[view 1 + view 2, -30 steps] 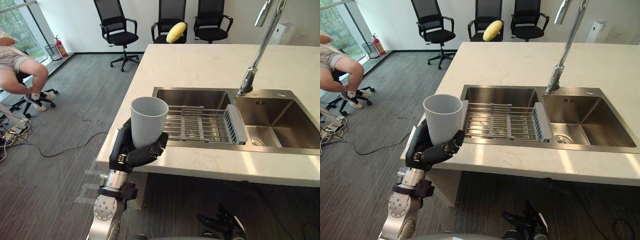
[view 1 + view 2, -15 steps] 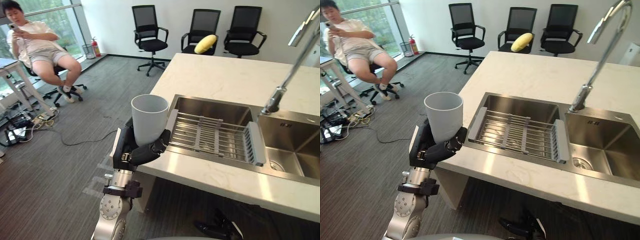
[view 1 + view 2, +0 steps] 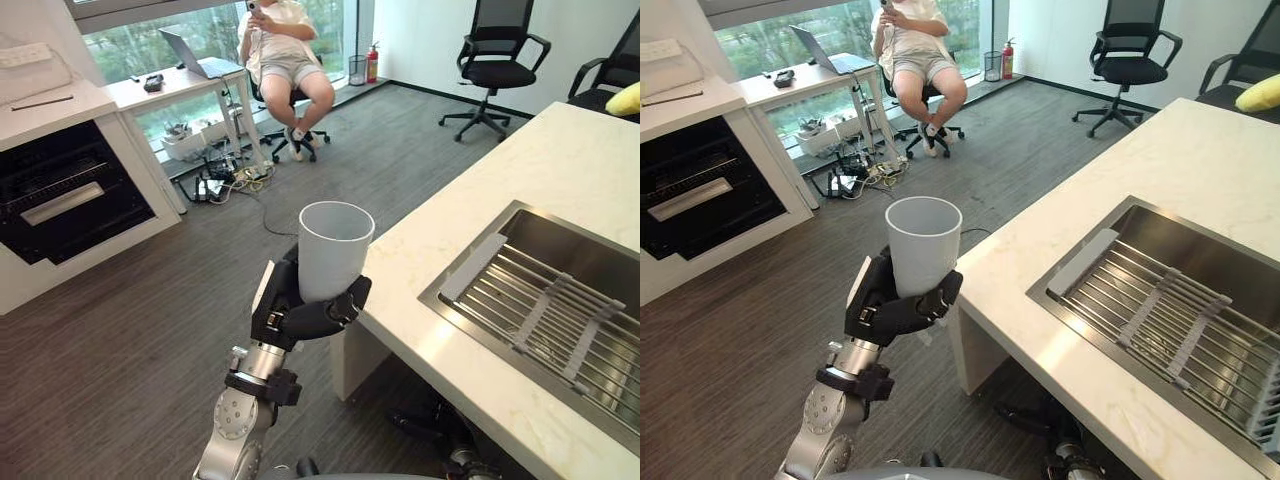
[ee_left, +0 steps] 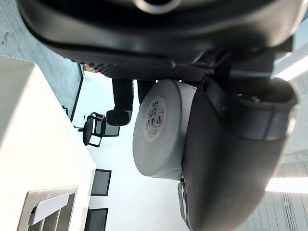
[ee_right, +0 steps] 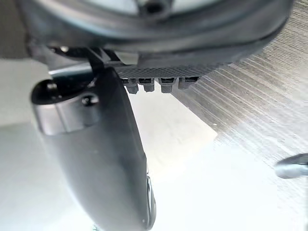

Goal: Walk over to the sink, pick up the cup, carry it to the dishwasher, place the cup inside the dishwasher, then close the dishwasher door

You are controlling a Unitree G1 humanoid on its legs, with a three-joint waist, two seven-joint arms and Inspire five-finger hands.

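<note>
- The pale grey cup (image 3: 335, 250) is held upright in the air, just off the corner of the counter (image 3: 480, 200) and well clear of the sink (image 3: 540, 250).
- The left hand (image 3: 300, 315) is wrapped round the cup's lower part, thumb across the front.
- The right hand (image 5: 96, 144) shows in its wrist view; it is open.
- Pickup looks done, so the step in hand is the carry.
- A dark built-in appliance (image 3: 60, 200), likely the dishwasher, stands across the floor with its door apparently shut. Next comes walking there with the cup level, then getting the door open.
</note>
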